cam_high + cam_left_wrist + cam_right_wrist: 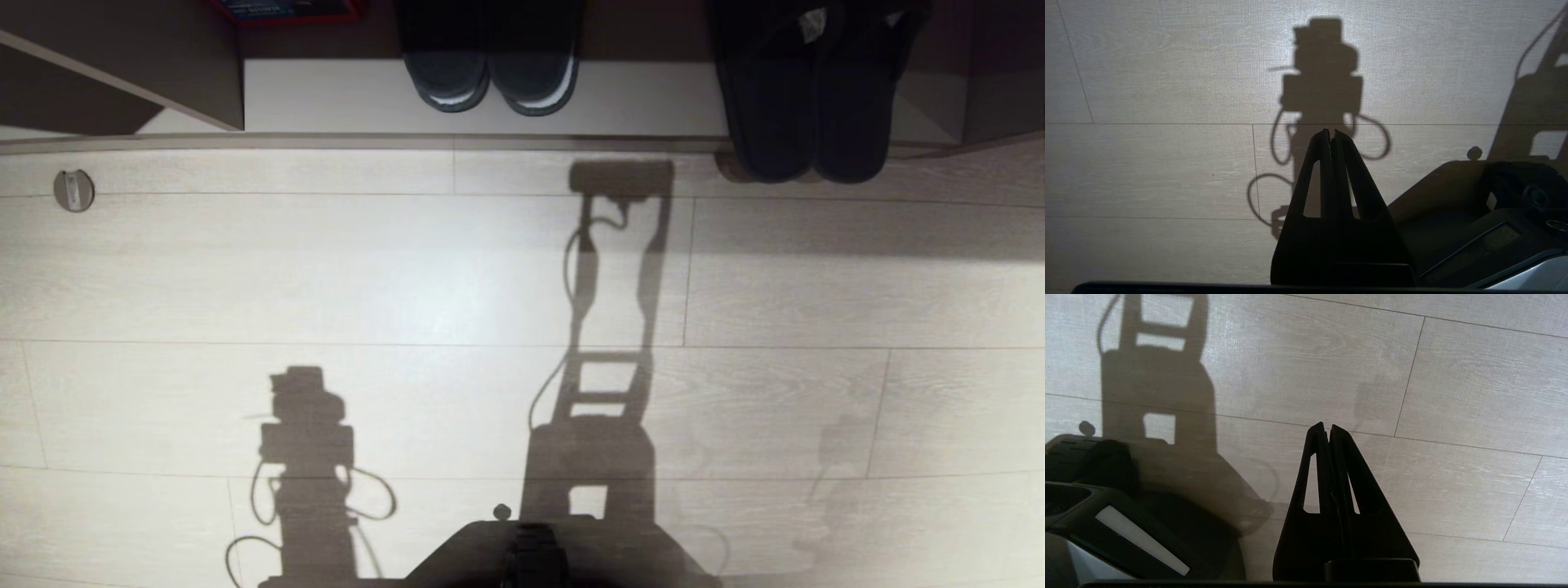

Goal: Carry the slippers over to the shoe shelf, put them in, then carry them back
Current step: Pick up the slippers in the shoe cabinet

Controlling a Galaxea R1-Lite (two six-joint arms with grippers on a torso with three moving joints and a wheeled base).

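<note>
No brand or readable writing shows anywhere here; the nearest thing is a small pale tag on one of the slippers, too tiny to read. That pair is dark, thin and flat, soft-looking fabric, lying side by side at the right end of the shoe shelf, their rounded ends hanging past the front edge of its pale base board and over the floor. To their left, on the same board, sits a second pair with closed rounded toes and white sole rims, well apart from the first. Further left a brown upright divider slants down to the board, and a red-edged box peeks in behind it.

The floor is pale wood-grain plank with thin dark seams, matte and lightly streaked. A small round metal disc is set into it near the shelf's left end. Sharp shadows of the robot's trunk and arms fall across the planks.

The left gripper hangs over bare floor, its two black tapered fingers pressed together at the tips, holding nothing. The right gripper is likewise clenched and empty above the planks. Beside each, the dark rounded edge of the robot's base shows.
</note>
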